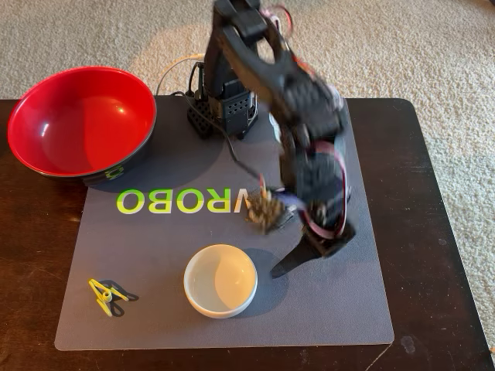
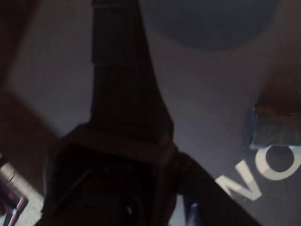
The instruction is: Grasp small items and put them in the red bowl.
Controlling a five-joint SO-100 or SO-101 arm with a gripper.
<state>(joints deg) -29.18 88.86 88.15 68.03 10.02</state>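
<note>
In the fixed view a grey mat [image 1: 155, 309] with yellow-green lettering lies on a dark wooden table [image 1: 433, 232], and everything here is placed against that mat. The red bowl [image 1: 81, 124] sits at the mat's far-left corner, partly off it onto the table, glossy red inside, with a green mark on its black outer wall. The small white round bowl [image 1: 220, 280] stands upright on the near half of the mat, about midway across. The yellow-green clip [image 1: 107, 297] lies near the mat's near-left corner, well apart from the white bowl. The black arm rises from its base at the mat's far edge and reaches down over the mat's right half; it is blurred. Its gripper [image 1: 290, 259] points down just to the right of the white bowl, 1 dark finger tip near the mat. In the wrist view 1 dark finger [image 2: 122, 80] fills the frame above the mat; how far the jaws are apart, or whether they carry anything, I cannot tell.
</note>
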